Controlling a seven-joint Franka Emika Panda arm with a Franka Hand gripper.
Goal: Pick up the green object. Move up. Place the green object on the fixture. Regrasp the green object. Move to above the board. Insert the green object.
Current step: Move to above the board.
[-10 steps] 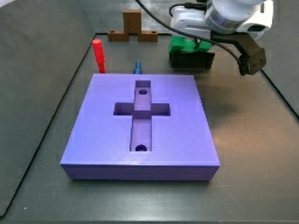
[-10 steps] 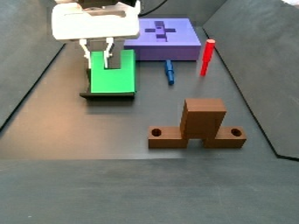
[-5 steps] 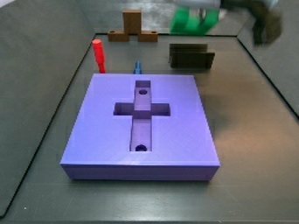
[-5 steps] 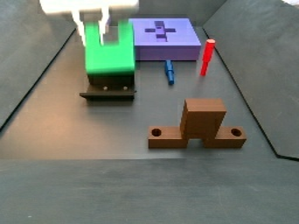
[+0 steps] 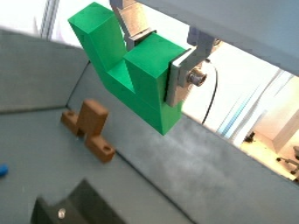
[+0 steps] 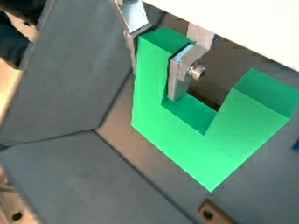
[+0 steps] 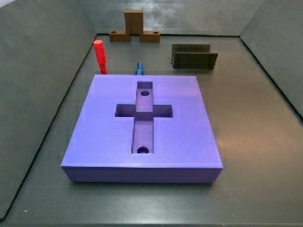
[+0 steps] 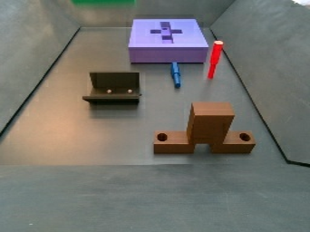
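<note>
**A:** What is in your end effector?

**B:** My end effector is clamped on the green object. In both wrist views a silver finger presses on one prong of the block, and the notch opens right beside that finger. The rest of the block hangs below my fingers, clear of the counter.

**A:** And farther out?

**B:** Well below me, in a wrist view, the brown T-shaped block lies on the counter. My end effector itself is out of both side views; only a sliver of green shows at the top edge of one. Under it in that view the fixture stands bare, well apart from the block I hold. Past the fixture come the blue peg and the red peg, which stands upright. Farthest off lies the board, its cross-shaped recess unfilled.
</note>
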